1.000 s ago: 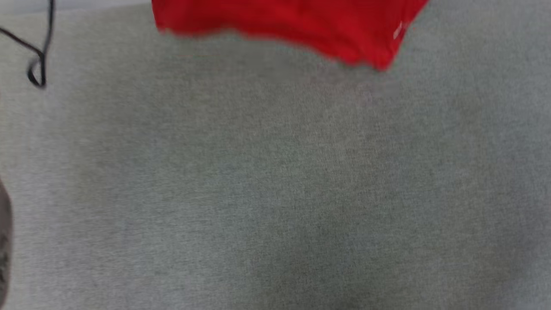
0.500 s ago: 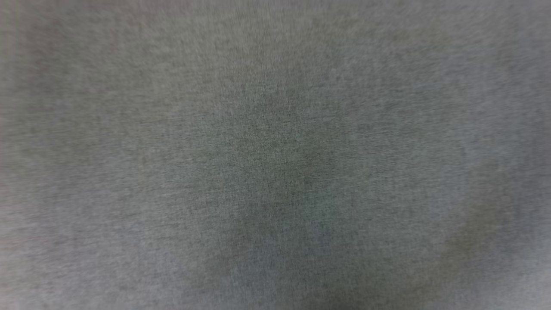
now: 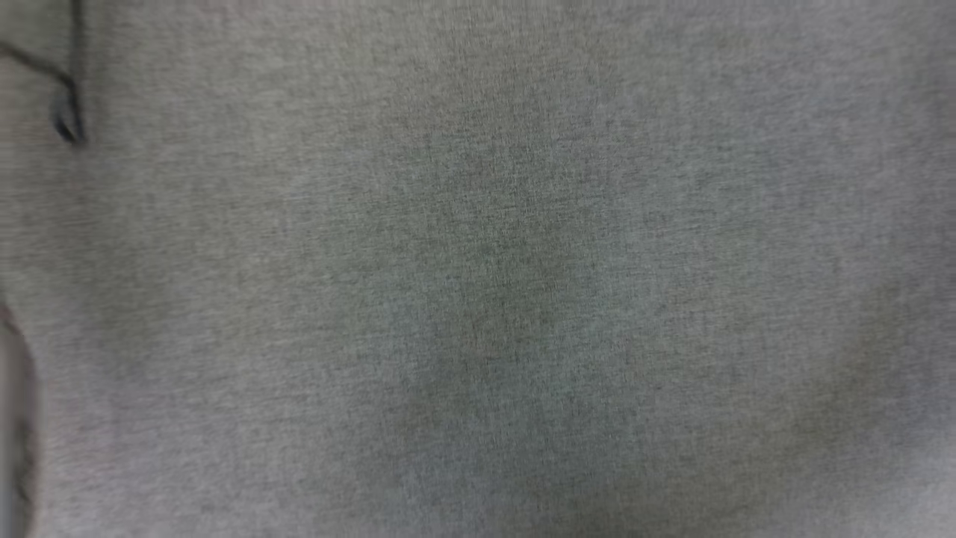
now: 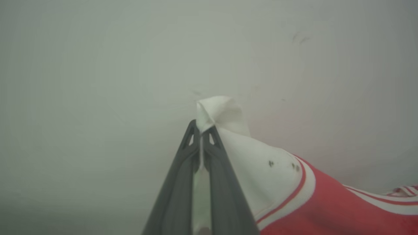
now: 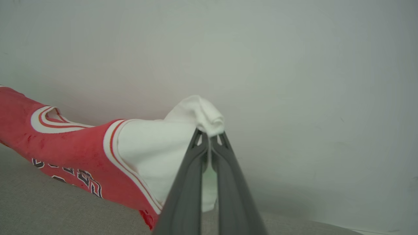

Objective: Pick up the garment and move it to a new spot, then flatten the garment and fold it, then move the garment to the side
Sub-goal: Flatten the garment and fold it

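Note:
The garment [image 4: 326,202] is a red jersey with white sleeves and red-and-white striped trim. It hangs stretched between my two grippers, lifted in front of a pale wall. In the left wrist view my left gripper [image 4: 202,129] is shut on the tip of one white sleeve [image 4: 222,112], which bunches out past the fingertips. Over in the right wrist view my right gripper [image 5: 209,135] is shut on the other white sleeve [image 5: 199,111]. Black white-outlined letters [image 5: 78,179] show on the red chest above the grey surface [image 5: 49,209]. The head view holds the grey fabric surface [image 3: 478,269].
A thin black cable loop [image 3: 69,123] hangs over the grey surface at the head view's upper left. A dull grey-brown edge [image 3: 15,418] shows at that view's lower left. A pale wall [image 5: 294,65] rises behind the lifted jersey.
The head camera has shifted. One second ago the garment's red hem showed at the top of the head view; now it is out of that frame.

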Robot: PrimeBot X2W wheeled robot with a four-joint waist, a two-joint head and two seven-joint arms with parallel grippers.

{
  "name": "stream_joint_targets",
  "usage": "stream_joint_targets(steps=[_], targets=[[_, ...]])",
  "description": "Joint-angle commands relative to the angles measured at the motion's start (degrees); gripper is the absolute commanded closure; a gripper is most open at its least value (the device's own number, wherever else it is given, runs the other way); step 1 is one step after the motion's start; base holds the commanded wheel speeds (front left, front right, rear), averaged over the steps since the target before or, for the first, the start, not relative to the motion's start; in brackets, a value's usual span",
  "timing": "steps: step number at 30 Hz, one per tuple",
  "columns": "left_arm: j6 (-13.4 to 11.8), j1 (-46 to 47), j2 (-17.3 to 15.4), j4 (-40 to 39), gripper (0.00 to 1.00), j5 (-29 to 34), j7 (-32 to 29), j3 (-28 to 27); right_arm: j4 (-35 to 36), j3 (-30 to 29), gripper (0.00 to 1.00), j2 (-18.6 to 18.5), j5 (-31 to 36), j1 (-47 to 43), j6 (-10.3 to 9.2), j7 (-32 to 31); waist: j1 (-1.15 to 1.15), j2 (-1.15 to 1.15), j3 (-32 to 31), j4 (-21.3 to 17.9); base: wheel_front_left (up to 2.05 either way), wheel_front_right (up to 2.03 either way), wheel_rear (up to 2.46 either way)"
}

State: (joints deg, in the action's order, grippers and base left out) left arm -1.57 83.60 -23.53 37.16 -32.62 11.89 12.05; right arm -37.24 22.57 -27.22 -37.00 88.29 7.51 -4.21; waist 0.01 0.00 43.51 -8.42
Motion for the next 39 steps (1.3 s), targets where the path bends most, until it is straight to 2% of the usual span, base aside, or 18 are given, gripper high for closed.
stream_joint_targets(steps=[1, 6, 13, 17, 23, 27, 34, 35, 37, 38, 39], targets=[[1.11, -8.14, 0.58, -0.22, 1.00, -1.60, 1.72, -0.94, 1.02, 3.51, 1.00, -1.35, -2.29, -7.41, -0.04, 2.49, -0.01, 0.00, -4.80, 1.11, 0.00, 0.00, 0.00], [2.09, -24.88, 1.82, -4.21, 1.00, -3.51, 3.05, -2.69, 4.95, 6.66, 1.00, -2.57, -5.22, -22.42, -0.04, 6.14, -0.01, 0.00, -13.29, 1.87, 0.00, 0.00, 0.00], [0.67, -50.64, 4.11, -14.81, 1.00, -4.75, 3.38, -5.57, 10.91, 5.75, 1.00, -4.34, -6.76, -44.10, -0.04, 7.71, -0.01, 0.00, -24.61, 3.12, 0.00, 0.00, 0.00], [-0.70, -63.05, 4.40, -20.02, 1.00, -5.16, 3.21, -5.77, 13.36, 3.25, 1.00, -4.82, -7.52, -55.12, -0.04, 6.84, -0.01, 0.00, -29.68, 3.80, 0.00, 0.00, 0.00], [-3.73, -78.59, 4.11, -27.35, 1.00, -6.06, -0.15, -5.32, 16.28, -2.36, 1.00, -3.97, -7.56, -71.26, -0.04, 4.18, -0.01, 0.00, -35.57, 4.71, 0.00, 0.00, 0.00], [-6.15, -87.12, 3.74, -30.98, 1.00, -6.56, -3.11, -4.94, 18.60, -6.48, 1.00, -2.55, -6.57, -81.81, -0.04, 1.55, -0.01, 0.00, -38.35, 5.17, 0.00, 0.00, 0.00], [-9.95, -96.53, 3.44, -33.60, 1.00, -5.43, -5.45, -4.00, 22.21, -15.20, 1.00, 2.55, -0.73, -97.19, -0.06, -2.99, -0.01, 0.00, -41.87, 5.86, 0.00, 0.00, 0.00], [-10.24, -97.42, 3.59, -33.97, 1.00, -5.42, -5.66, -3.76, 22.62, -16.17, 0.93, 3.35, 0.51, -98.85, -0.05, -3.97, -0.01, 0.00, -42.15, 6.01, 0.00, 0.00, 0.00], [-10.75, -98.52, 3.82, -34.24, 1.00, -5.05, -5.88, -3.18, 23.65, -17.80, 0.51, 5.41, 2.66, -101.38, -0.05, -5.82, -0.01, 0.00, -42.72, 6.25, 0.00, 0.00, 0.00], [-10.76, -98.75, 4.04, -34.32, 1.00, -4.76, -6.09, -2.65, 24.24, -18.34, 0.00, 6.40, 3.27, -102.28, -0.05, -6.97, -0.01, 0.00, -42.82, 6.35, 0.00, 0.00, 0.00], [-10.70, -98.56, 4.34, -34.40, 1.00, -4.68, -6.10, -2.13, 24.93, -18.84, 0.00, 7.47, 3.40, -102.76, -0.05, -8.02, -0.01, 0.00, -42.87, 6.45, 0.00, 0.00, 0.00]])
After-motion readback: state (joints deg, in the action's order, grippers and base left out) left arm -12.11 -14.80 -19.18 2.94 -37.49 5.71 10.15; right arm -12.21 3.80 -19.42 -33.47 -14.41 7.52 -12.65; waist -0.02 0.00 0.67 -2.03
